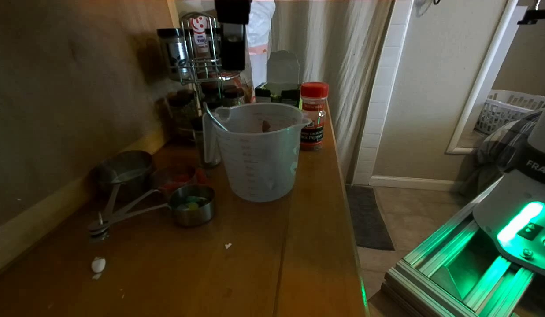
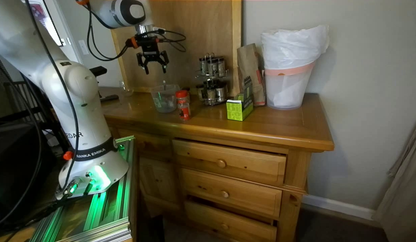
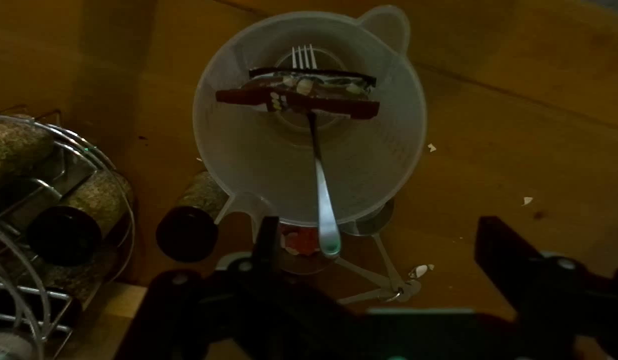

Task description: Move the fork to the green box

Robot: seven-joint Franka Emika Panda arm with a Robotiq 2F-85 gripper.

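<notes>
Above the measuring jug (image 1: 263,163), the gripper (image 2: 156,71) hangs with its fingers parted and nothing between them, probably to leave room for pinching a handle. The fork (image 3: 324,197) stands tilted in that jug, tines down, handle leaning over the rim, which seems to prop it up where it can be reached. A red packet (image 3: 318,105) lies across its neck and may drag as it lifts. The green box (image 2: 234,111) stands well apart, beyond the pepper bottle (image 2: 184,109) and spice rack (image 2: 213,84). Jug and box rest on a glossy wooden dresser (image 2: 281,126), sprinkled with pale scraps (image 1: 228,245) near the jug; past the box stands a bin (image 2: 288,89) with a white bag (image 2: 293,47), a grey wall (image 2: 369,84) rises behind, and a pale curtain (image 1: 334,53) hangs in the room.
</notes>
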